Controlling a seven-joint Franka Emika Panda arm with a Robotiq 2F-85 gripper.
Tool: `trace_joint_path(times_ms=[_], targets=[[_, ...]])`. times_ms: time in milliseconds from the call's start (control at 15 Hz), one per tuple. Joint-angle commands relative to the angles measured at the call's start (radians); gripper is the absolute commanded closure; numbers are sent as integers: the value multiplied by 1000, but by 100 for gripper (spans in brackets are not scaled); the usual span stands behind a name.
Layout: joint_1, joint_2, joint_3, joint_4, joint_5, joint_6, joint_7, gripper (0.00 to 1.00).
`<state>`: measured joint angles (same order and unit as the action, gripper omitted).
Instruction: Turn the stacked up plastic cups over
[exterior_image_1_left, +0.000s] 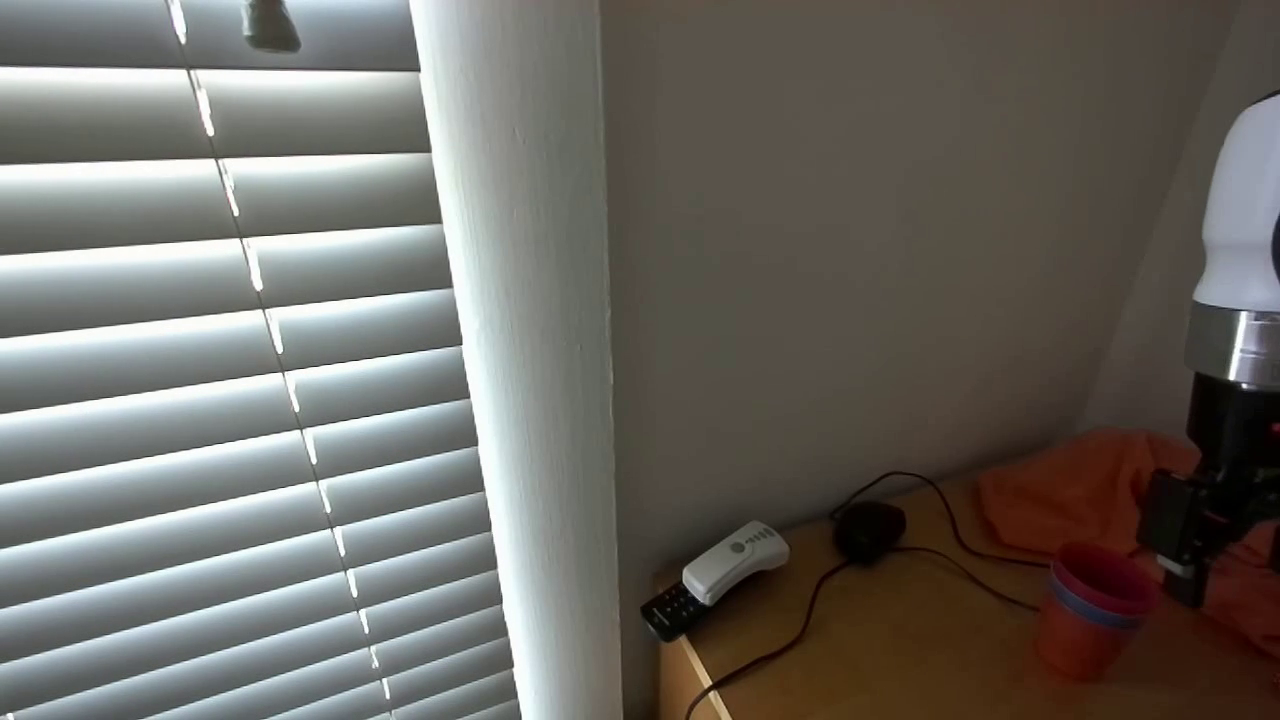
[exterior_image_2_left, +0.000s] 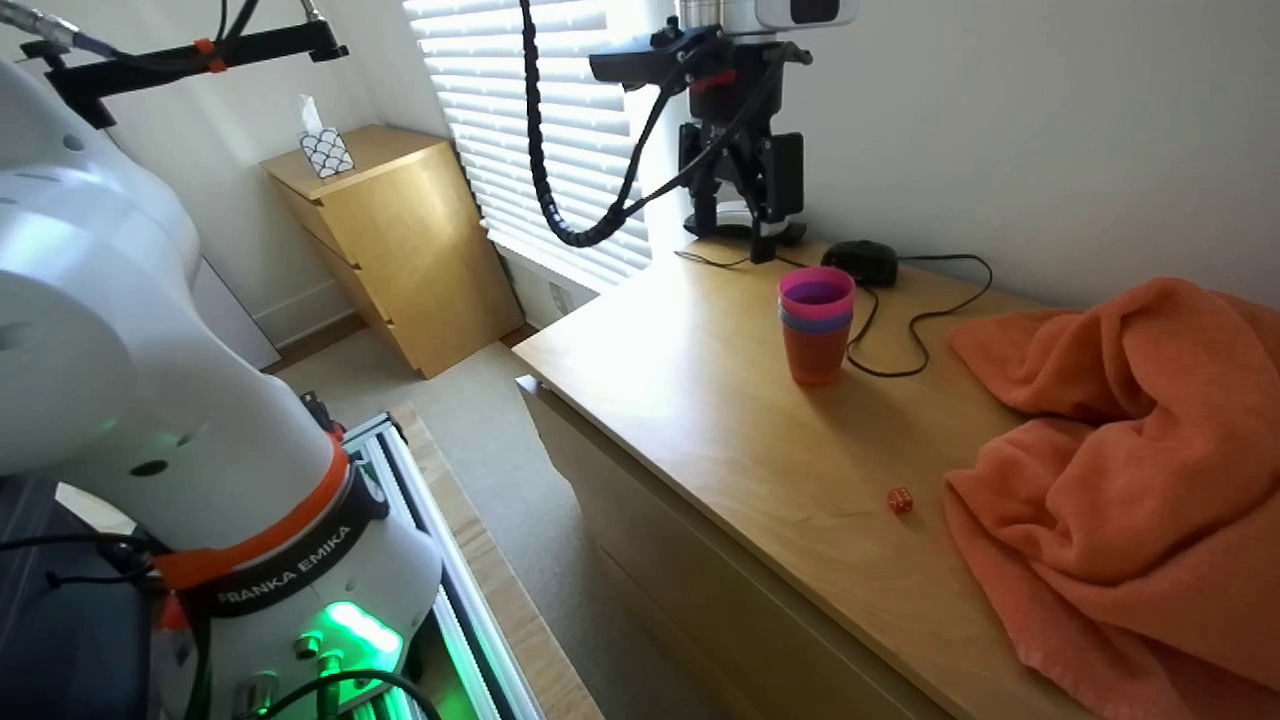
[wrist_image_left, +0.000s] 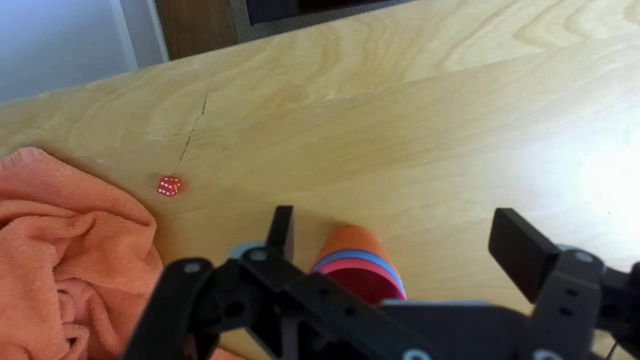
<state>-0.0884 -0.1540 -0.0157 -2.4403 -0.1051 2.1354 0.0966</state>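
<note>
The stacked cups (exterior_image_2_left: 815, 335) stand mouth-up, below and near the pincer (exterior_image_2_left: 733, 241), its jaws spread wide.

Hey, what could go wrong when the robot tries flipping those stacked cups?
The stacked cups are nested mouths up, so the inner ones might slide out when inverted. In the wrist view they appear nearer one of the open jaws, which might clip them on the way down. The dark cord lies close to the stack and could get snagged.
</note>
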Motion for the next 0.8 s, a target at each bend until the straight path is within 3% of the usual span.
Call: trace_joint_path(times_ms=[0, 333, 533, 600, 733], targets=[[17, 104, -15, 67, 32, 28, -57, 0], [22, 196, -10, 120, 63, 105, -80, 0], [19, 275, -21, 176, -7, 88, -14, 0], [24, 217, -15, 132, 26, 107, -49, 0], [23, 255, -22, 155, 12, 107, -37, 0]])
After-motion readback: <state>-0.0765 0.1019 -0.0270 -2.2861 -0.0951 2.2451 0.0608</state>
